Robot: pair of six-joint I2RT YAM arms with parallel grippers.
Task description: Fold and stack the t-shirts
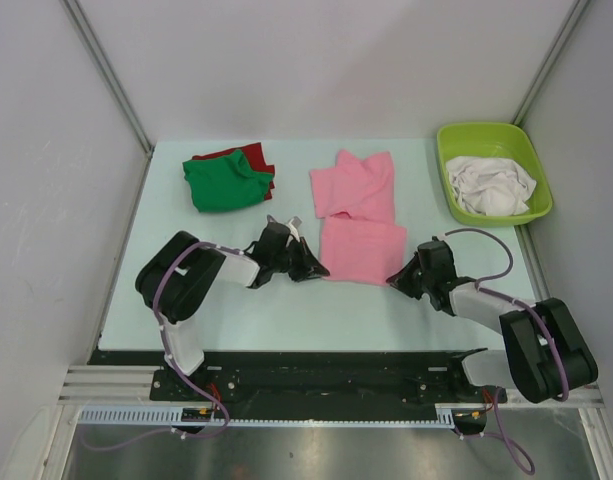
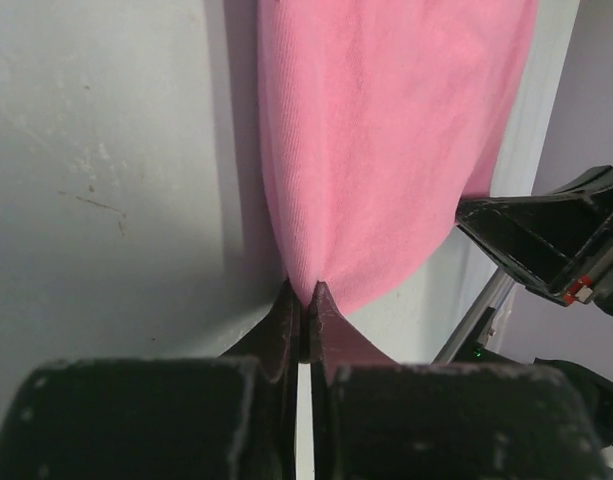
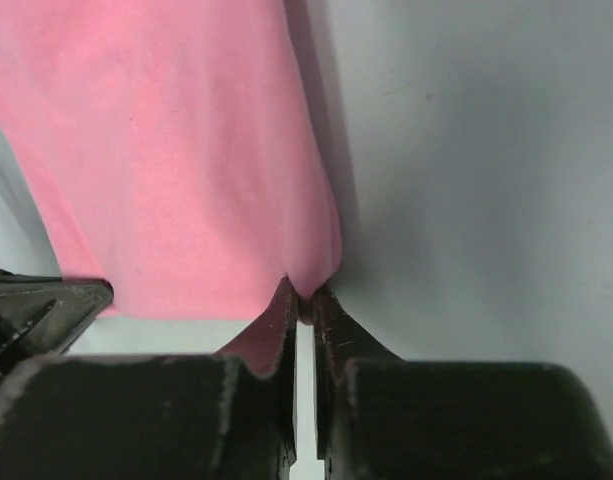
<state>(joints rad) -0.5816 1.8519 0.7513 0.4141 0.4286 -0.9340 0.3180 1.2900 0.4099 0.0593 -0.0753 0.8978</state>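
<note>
While both claws sit at the near hem, you are at the start of a fold. Left claw [image 2: 306, 305]: pressed together on the near-left corner of the pink t-shirt [image 1: 361, 215]. Right claw [image 3: 304, 300]: pinching the near-right corner, cloth bunched between the tips. The shirt lies mid-counter [image 1: 286, 312], partly folded, its far part rumpled. Next move, as I judge it: keep hold of both corners and draw them toward you to the near edge, hem kept taut. Beyond, far left: green t-shirt [image 1: 224, 183] lying on a red t-shirt [image 1: 248, 153], likely the stack to join. Far right: white t-shirts [image 1: 496, 185] in the lime tub [image 1: 483, 128].
</note>
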